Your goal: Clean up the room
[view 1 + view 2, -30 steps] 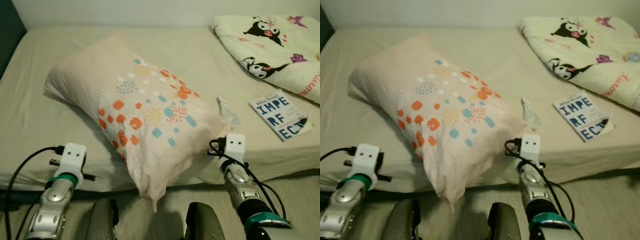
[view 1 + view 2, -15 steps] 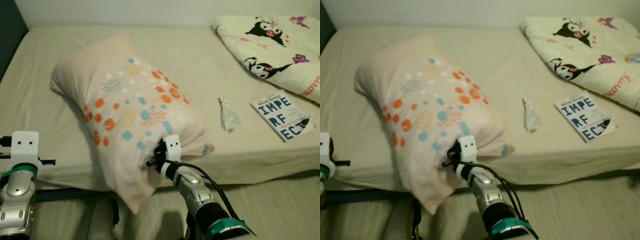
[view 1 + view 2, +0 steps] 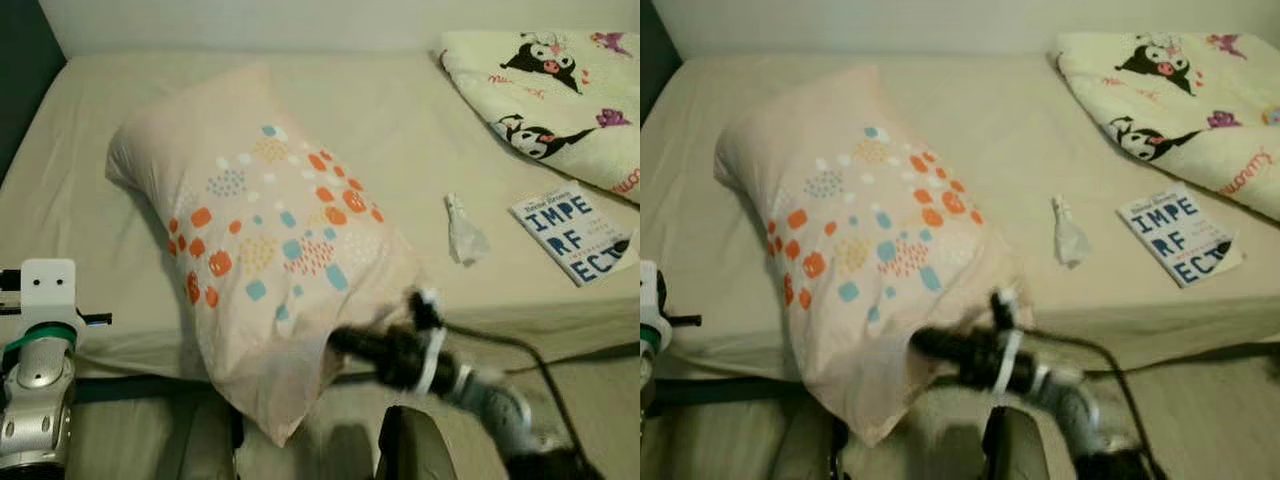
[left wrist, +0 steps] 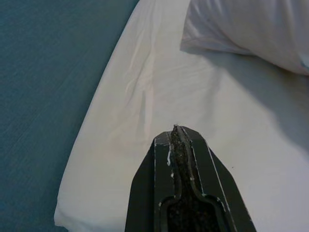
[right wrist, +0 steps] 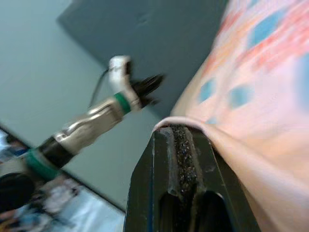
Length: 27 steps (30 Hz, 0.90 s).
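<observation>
pillow (image 3: 268, 240): pale pink with orange, blue and white spots, lying slantwise on the left half of the bed, its near end hanging over the front edge.
right gripper (image 3: 345, 342): blurred, reaching in from the right at the bed's front edge, its tip against the pillow's overhanging lower end; in the right wrist view the two black fingers (image 5: 179, 159) lie pressed together with a fold of the pink pillowcase drawn over their tip, so they look clamped on the fabric.
left gripper (image 4: 176, 131): fingers closed flat on each other with nothing between them, hovering over the bare sheet near the bed's left front corner, well apart from the pillow; the pillow's corner shows beyond it in the left wrist view.
left arm (image 3: 38, 370): raised at the lower left of the head view, beside the bed's front edge.
bed (image 3: 420, 130): beige sheet, wrinkled near the front.
tissue (image 3: 463, 230): crumpled white scrap on the sheet, just right of the pillow, between it and the book.
book (image 3: 575, 235): blue and white cover with large letters, lying flat near the bed's right front edge.
blanket (image 3: 555, 90): cream, printed with cartoon figures, bunched at the far right corner of the bed.
</observation>
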### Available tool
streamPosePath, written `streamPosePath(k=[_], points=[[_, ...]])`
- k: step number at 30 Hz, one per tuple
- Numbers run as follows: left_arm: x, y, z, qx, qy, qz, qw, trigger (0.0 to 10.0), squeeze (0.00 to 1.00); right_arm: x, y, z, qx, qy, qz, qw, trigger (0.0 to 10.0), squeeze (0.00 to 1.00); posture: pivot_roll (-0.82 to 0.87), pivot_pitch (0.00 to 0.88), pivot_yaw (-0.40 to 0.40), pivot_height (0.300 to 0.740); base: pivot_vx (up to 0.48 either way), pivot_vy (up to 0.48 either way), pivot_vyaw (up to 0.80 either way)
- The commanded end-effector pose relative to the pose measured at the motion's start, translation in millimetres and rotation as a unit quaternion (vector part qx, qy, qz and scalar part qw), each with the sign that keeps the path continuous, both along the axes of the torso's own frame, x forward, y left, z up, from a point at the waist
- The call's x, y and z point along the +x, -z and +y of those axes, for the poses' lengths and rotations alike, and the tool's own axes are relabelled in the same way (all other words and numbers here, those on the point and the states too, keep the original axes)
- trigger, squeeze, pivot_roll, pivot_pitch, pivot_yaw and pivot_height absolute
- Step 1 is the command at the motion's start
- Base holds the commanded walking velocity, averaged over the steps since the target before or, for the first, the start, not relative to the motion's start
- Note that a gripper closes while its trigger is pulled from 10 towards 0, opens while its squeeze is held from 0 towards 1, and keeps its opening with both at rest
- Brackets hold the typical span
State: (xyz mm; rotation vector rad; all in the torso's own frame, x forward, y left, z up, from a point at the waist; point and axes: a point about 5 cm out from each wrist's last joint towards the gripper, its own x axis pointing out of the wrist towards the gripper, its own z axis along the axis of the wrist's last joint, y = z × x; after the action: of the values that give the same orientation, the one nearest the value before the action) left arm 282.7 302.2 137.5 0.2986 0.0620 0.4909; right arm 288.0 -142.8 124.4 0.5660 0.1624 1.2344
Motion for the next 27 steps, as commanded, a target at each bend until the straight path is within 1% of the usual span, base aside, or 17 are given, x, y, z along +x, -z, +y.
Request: streamPosePath(k=[1,2,3,4,6,7,8,9,11,12,13,14,19,21,23,24,27], points=[[-3.2,9.0,1.5,-0.01,-0.005,0.015,1.0,10.0,0.0,7.5,7.1,-12.5,-0.018,0.044,-0.001,0.999,10.0,0.0,0.23,0.128,0.007,0.565,0.0,0.0,0.0],[-2.2,11.4,-0.5,-0.017,-0.003,0.02,1.0,10.0,0.0,18.7,3.7,-23.7,-0.033,0.096,-0.002,0.995,10.0,0.0,0.24,0.128,0.007,0.565,0.0,0.0,0.0],[-2.2,11.4,-0.5,-0.017,-0.003,0.02,1.0,10.0,0.0,18.7,3.7,-23.7,-0.033,0.096,-0.002,0.995,10.0,0.0,0.24,0.128,0.007,0.565,0.0,0.0,0.0],[-1.5,13.1,-2.0,-0.021,-0.001,0.023,1.0,10.0,0.0,26.0,0.7,-31.9,-0.041,0.131,-0.002,0.99,10.0,0.0,0.24,0.128,0.007,0.565,0.0,0.0,0.0],[-0.1,18.8,-7.4,-0.026,0.005,0.035,0.999,10.0,0.0,47.6,-2.8,-45.0,-0.083,0.249,0.002,0.965,10.0,0.0,0.24,0.13,0.007,0.565,0.0,0.0,0.0],[-0.1,18.8,-7.4,-0.026,0.005,0.035,0.999,10.0,0.0,47.6,-2.8,-45.0,-0.083,0.249,0.002,0.965,10.0,0.0,0.24,0.13,0.007,0.565,0.0,0.0,0.0],[-0.3,22.3,-8.9,-0.032,0.003,0.039,0.999,10.0,0.0,58.8,-5.4,-51.2,-0.082,0.319,0.011,0.944,10.0,0.0,0.24,0.132,0.006,0.565,0.0,0.0,0.0],[-0.3,22.3,-8.9,-0.032,0.003,0.039,0.999,10.0,0.0,58.8,-5.4,-51.2,-0.082,0.319,0.011,0.944,10.0,0.0,0.24,0.132,0.006,0.565,0.0,0.0,0.0],[-0.4,31.1,-13.8,-0.072,0.003,0.036,0.997,10.0,0.0,77.1,-14.2,-60.0,-0.041,0.432,0.028,0.9,10.0,0.0,0.24,0.135,0.003,0.565,0.0,0.0,0.0],[-0.4,31.1,-13.8,-0.072,0.003,0.036,0.997,10.0,0.0,77.1,-14.2,-60.0,-0.041,0.432,0.028,0.9,10.0,0.0,0.24,0.135,0.003,0.565,0.0,0.0,0.0],[0.6,36.9,-17.5,-0.092,0.009,0.035,0.995,10.0,0.0,83.0,-17.4,-60.5,-0.025,0.466,0.034,0.884,10.0,0.0,0.25,0.139,-0.004,0.565,0.0,0.0,0.0],[4.1,42.4,-21.8,-0.11,0.023,0.03,0.993,10.0,0.0,87.4,-19.3,-58.0,-0.016,0.483,0.036,0.875,10.0,0.0,0.25,0.144,-0.011,0.565,0.0,0.0,0.0],[13.1,49.8,-27.9,-0.121,0.047,0.03,0.991,10.0,0.0,92.8,-20.0,-48.4,-0.032,0.494,0.033,0.868,10.0,0.0,0.25,0.156,-0.02,0.565,0.0,0.0,0.0],[33.3,51.4,-39.1,-0.11,0.089,0.038,0.989,10.0,0.0,97.7,-16.5,-24.0,-0.106,0.48,0.012,0.871,10.0,0.0,0.23,0.16,-0.015,0.565,0.0,0.0,0.0],[43.2,50.0,-46.3,-0.104,0.113,0.044,0.987,10.0,0.0,98.4,-13.8,-11.5,-0.137,0.466,0.002,0.874,10.0,0.0,0.22,0.16,-0.007,0.565,0.0,0.0,0.0],[43.2,50.0,-46.3,-0.104,0.113,0.044,0.987,10.0,0.0,98.4,-13.8,-11.5,-0.137,0.466,0.002,0.874,10.0,0.0,0.22,0.16,-0.007,0.565,0.0,0.0,0.0],[63.1,43.9,-67.4,-0.107,0.174,0.054,0.977,10.0,0.0,95.3,-1.3,15.6,-0.198,0.439,-0.015,0.876,10.0,0.0,0.17,0.125,0.015,0.565,0.0,0.0,0.0]])
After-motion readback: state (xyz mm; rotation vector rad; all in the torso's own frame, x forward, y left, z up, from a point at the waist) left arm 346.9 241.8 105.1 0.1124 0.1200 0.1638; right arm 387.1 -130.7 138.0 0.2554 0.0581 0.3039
